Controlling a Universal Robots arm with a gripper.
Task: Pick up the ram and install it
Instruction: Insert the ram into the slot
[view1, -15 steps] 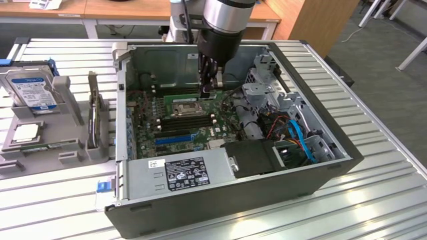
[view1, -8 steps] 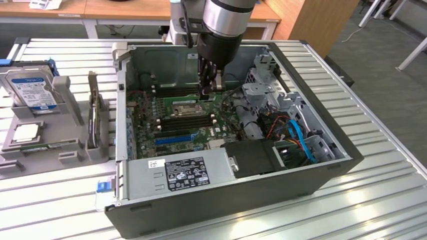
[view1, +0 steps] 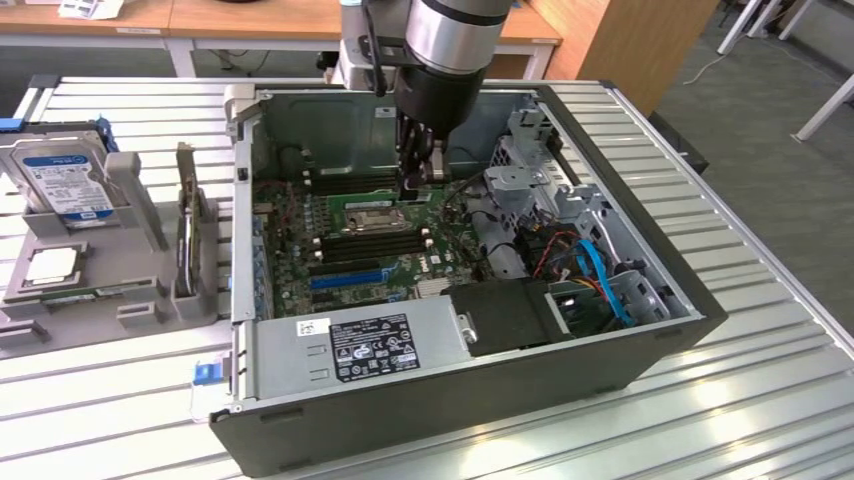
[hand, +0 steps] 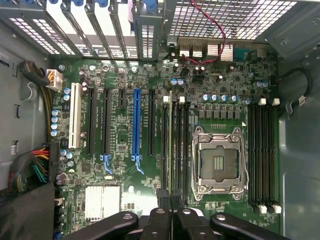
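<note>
My gripper reaches down into the open computer case, just above the motherboard and beside the CPU socket. In the wrist view its fingers are pressed together on the ram. The ram shows edge-on as a thin green strip lined up with the memory slots next to the socket. I cannot tell whether the ram sits in a slot or hovers just over it.
A grey power supply fills the case's near end, and a drive cage with blue and orange cables is on the exterior view's right. A rack at the exterior view's left holds a hard drive, an expansion card and a CPU chip.
</note>
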